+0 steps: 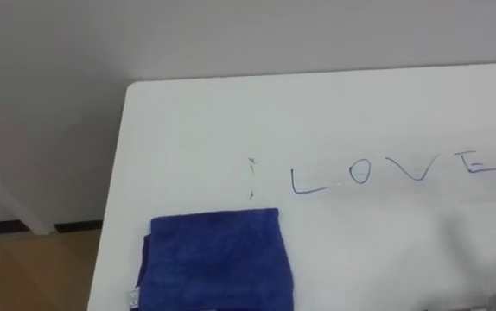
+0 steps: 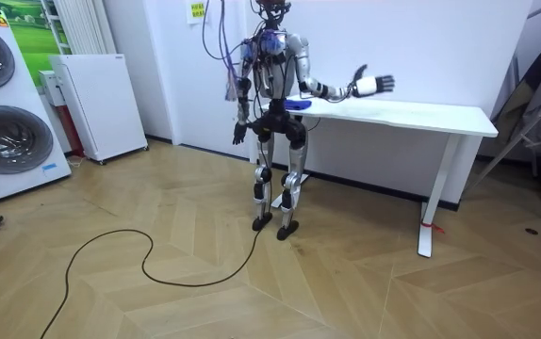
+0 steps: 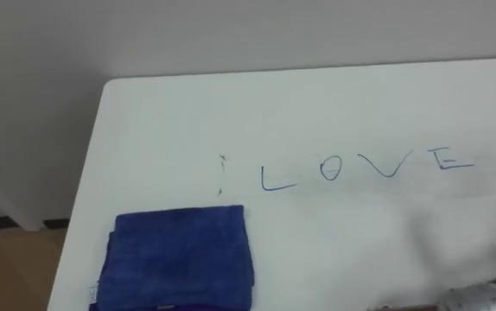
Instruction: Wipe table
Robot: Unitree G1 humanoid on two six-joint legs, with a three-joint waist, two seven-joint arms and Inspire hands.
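Right hand (image 2: 374,85) first: what is it doing?

— It is held up above the white table (image 1: 187,130), out toward the table's middle, fingers spread wide and holding nothing. The room view shows that; the eye views catch its forearm at the near right.

And the left hand (image 2: 237,137)?

— Hanging at the robot's side, by the table's left end, where the robot stands. It is too small there to tell how its fingers are set.

Where is the cloth?

— The blue cloth (image 1: 218,259) lies folded flat at the near left of the table, close to the left edge, and neither hand touches it. Just beyond it, running off to the right, are blue marker letters (image 1: 395,170) on the tabletop. I take those to be what needs wiping.

How will the cloth handle?

— It looks like plush microfibre: light, soft, limp once lifted, nothing fragile. On that smooth top it should slide easily, so a pinch at one corner would likely let it unfold and drag. Better, I think, to lay the palm and straight fingers flat on the middle of the fold and press down, then push it far and right across the letters.

Anything to watch?

— With too little pressure the hand may skate over the cloth and leave it behind.
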